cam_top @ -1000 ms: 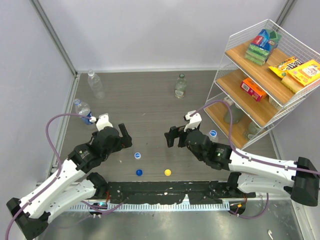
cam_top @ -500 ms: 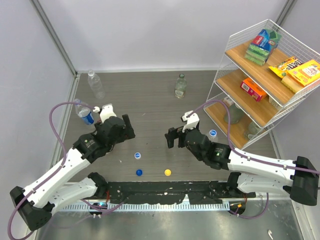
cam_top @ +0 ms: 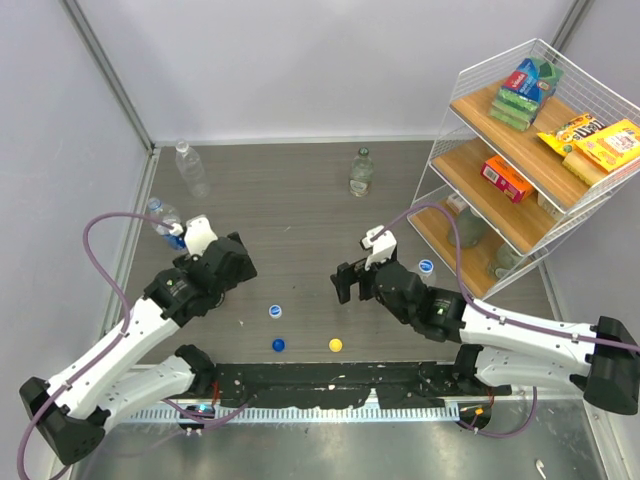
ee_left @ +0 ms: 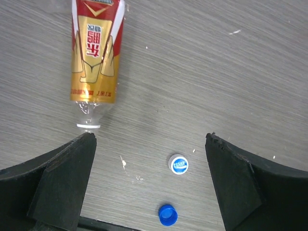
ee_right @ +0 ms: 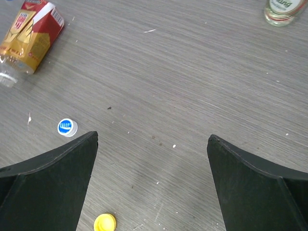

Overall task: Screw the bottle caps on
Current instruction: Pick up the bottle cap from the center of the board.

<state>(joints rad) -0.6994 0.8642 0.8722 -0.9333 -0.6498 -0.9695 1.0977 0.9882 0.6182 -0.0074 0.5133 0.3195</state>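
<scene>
At the far left of the worktop (cam_top: 300,200) a clear bottle (cam_top: 190,168) sits near the back corner, and a blue-labelled bottle (cam_top: 165,220) rests close beside the left arm; the left tool (ee_left: 149,137) hangs above the worktop with its jaws spread wide and nothing between them; in its wrist view a red-labelled bottle (ee_left: 94,57) lies on its side, uncapped, its open mouth just beside one finger (ee_left: 62,183); a white cap with a blue middle (ee_left: 178,164) lies apart from that bottle, with a dark blue cap (ee_left: 167,214) near it, closer to the arm bases; a yellow cap (cam_top: 335,345) lies to the right of the dark blue one, all three loose on the worktop between the two arms; the right tool (ee_right: 153,137) is likewise spread wide and holds nothing; a bottle with a pale label (cam_top: 361,172) stands toward the back, well apart from the caps; at the far right a wire rack (cam_top: 470,80) holds boxed snacks (cam_top: 508,178).
</scene>
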